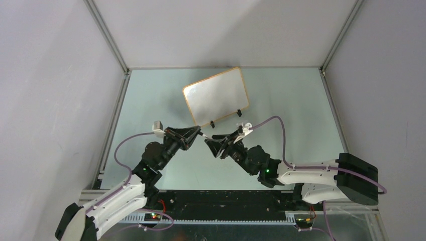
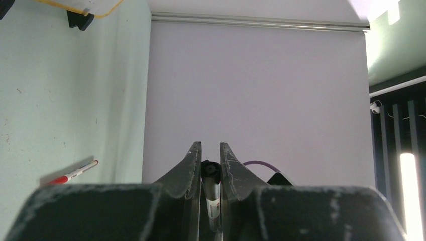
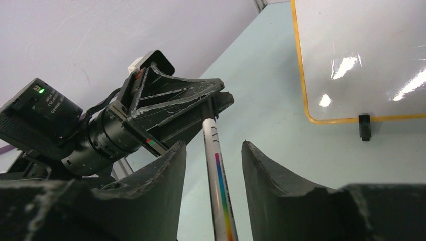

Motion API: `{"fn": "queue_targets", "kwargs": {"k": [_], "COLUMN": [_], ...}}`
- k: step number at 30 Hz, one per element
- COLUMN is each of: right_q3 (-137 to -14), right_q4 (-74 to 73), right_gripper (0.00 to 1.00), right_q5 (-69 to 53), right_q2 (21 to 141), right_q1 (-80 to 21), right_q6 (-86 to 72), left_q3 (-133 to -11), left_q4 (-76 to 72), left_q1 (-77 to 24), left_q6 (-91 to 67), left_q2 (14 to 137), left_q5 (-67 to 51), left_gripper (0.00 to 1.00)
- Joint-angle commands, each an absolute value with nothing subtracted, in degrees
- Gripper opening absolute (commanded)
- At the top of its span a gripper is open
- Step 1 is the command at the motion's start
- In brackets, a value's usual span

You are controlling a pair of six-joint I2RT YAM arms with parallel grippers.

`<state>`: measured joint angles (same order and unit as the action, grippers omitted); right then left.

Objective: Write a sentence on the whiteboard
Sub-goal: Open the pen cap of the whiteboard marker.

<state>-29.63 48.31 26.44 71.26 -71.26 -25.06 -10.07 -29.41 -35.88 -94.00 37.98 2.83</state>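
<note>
Top external view first: which step are we on?

Marker prep, I'd say, not writing. The left claw (image 1: 200,134) is pinched on one end of the marker (image 3: 219,181), the end with the black tip or cap. The right claw (image 3: 213,144) meets it nose to nose, jaws spread either side of the white barrel, with a gap showing on both sides

So is it a handover or an uncapping?

I cannot tell which. Either way, the next move calls for the right claw to close squarely on the barrel without twisting it against the left claw's hold, before either arm pulls away

And the whiteboard (image 1: 216,95)?

It sits just beyond both claws, on the side away from the arm bases. It rests on the bench (image 1: 301,115), turned at an angle, with two black feet at the edge nearest the claws. Its face is bare and glossy, with no sentence on it, so the task proper looks hardly begun

Surface and room?

The bench is pale green and a little scuffed under both claws. Plain white walls (image 1: 216,30) with metal rails close it in on three sides. A red and white pen (image 2: 75,172) lies out to the right of the left claw, well apart from it
</note>
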Motion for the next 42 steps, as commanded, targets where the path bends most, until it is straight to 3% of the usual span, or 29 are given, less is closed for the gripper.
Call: {"fn": "queue_targets", "kwargs": {"k": [1, 7, 25, 35, 42], "right_q3": [-31.82, -32.19, -35.5, -35.47, -35.51], "right_q4": [48.55, 47.44, 33.94, 32.33, 35.35], "right_gripper": [0.46, 0.41, 0.46, 0.55, 0.5], "right_q5": [25.03, 22.52, 11.5, 9.09, 6.58], "right_q2": [71.41, 71.44, 67.44, 65.34, 66.48], "right_q1": [-70.5, -69.26, -64.12, -63.04, -62.73], "right_q6": [-26.82, -28.05, -36.7, -37.13, -37.18], "left_q3": [-9.64, -9.33, -9.5, -9.23, -9.78], "left_q4": [-31.05, -31.0, -27.18, -25.69, -26.15], "left_q1": [-36.09, -36.1, -36.08, -36.12, -36.11], "left_q6": [-94.69, -94.83, -94.35, -94.12, -94.07], "left_q2": [37.35, 37.1, 34.8, 34.11, 34.96], "left_q5": [2.94, 3.0, 3.16, 3.84, 3.22], "left_gripper": [0.0, 0.0, 0.0, 0.0, 0.0]}}
